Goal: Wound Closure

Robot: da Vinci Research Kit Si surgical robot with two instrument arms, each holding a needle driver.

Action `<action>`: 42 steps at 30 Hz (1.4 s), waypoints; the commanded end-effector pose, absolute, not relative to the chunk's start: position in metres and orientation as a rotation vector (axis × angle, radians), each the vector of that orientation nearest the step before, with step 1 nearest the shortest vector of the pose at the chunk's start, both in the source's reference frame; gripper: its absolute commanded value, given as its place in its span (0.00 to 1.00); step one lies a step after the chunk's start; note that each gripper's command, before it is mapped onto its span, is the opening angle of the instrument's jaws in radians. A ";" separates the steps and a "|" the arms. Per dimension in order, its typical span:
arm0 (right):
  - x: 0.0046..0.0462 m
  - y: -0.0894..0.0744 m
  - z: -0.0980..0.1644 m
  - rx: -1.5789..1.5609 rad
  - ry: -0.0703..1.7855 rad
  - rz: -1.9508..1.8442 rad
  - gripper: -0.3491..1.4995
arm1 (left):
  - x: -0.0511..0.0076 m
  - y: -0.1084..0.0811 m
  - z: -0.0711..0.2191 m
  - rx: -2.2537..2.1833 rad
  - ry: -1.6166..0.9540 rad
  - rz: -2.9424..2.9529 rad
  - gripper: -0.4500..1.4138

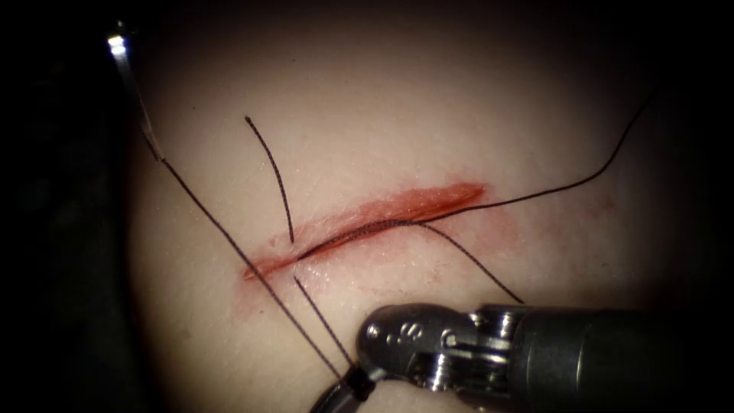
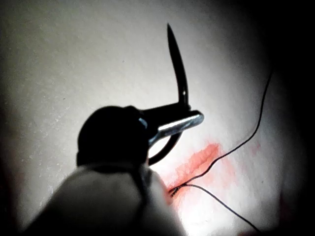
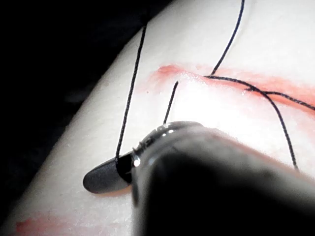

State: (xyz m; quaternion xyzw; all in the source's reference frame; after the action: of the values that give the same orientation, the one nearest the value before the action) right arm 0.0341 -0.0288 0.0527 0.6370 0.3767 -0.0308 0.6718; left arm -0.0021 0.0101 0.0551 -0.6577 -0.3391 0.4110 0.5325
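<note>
Pale, faintly glistening tissue (image 1: 397, 115) carries the slanting cut (image 1: 367, 226), its lips tinted by red fluid (image 1: 428, 200). We see dark braided thread (image 1: 535, 195) lying along the cut, with loose strands crossing it. Our left tool (image 2: 189, 118) has its jaws closed on the curved steel needle (image 2: 177, 64) around mid-curve, held clear of the tissue at far left of the cut, tip free, presumably to keep it safe. A taut strand runs from the needle down to our right tool (image 1: 355, 382), below the cut, whose jaws are clamped on the thread, likely to hold tension.
</note>
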 end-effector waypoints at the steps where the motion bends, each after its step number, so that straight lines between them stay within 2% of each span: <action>1: 0.0339 -0.030 0.053 1.450 0.811 -0.074 0.00 | -0.0021 0.010 0.056 -1.572 -0.779 0.997 0.00; 15: 0.0253 -0.029 0.052 1.438 0.549 -0.030 0.00 | 0.0059 0.013 0.055 -1.497 -0.495 1.143 0.00; 19: 0.0214 -0.029 0.052 1.403 0.505 0.000 0.00 | 0.0076 0.014 0.054 -1.483 -0.453 1.144 0.00; 24: 0.0140 -0.027 0.051 1.346 0.424 0.030 0.00 | 0.0097 0.014 0.053 -1.454 -0.386 1.149 0.00; 29: 0.0118 -0.026 0.051 1.311 0.447 0.079 0.00 | 0.0089 0.014 0.054 -1.474 -0.436 1.164 0.00; 31: 0.0129 -0.026 0.051 1.275 0.520 0.126 0.00 | 0.0069 0.013 0.054 -1.468 -0.617 1.128 0.00; 32: 0.0143 -0.024 0.050 1.219 0.618 0.161 0.00 | 0.0044 0.012 0.054 -1.459 -0.859 1.137 0.00; 34: 0.0163 -0.022 0.048 1.143 0.729 0.168 0.00 | 0.0019 0.010 0.055 -1.454 -1.054 1.154 0.00; 39: 0.0205 -0.016 0.044 1.020 0.871 0.308 0.00 | -0.0046 0.004 0.054 -1.402 -1.506 1.085 0.00; 41: 0.0217 -0.014 0.043 0.959 0.927 0.372 0.02 | -0.0064 0.002 0.053 -1.355 -1.679 1.056 0.00; 42: 0.0221 -0.013 0.042 0.935 0.938 0.416 0.06 | -0.0071 0.001 0.052 -1.340 -1.760 1.054 0.00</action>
State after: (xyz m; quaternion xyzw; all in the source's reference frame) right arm 0.0210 -0.0138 0.0423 0.4184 0.4350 0.2054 0.7704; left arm -0.0072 -0.0002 0.0509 -0.4963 -0.6958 0.4025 0.3281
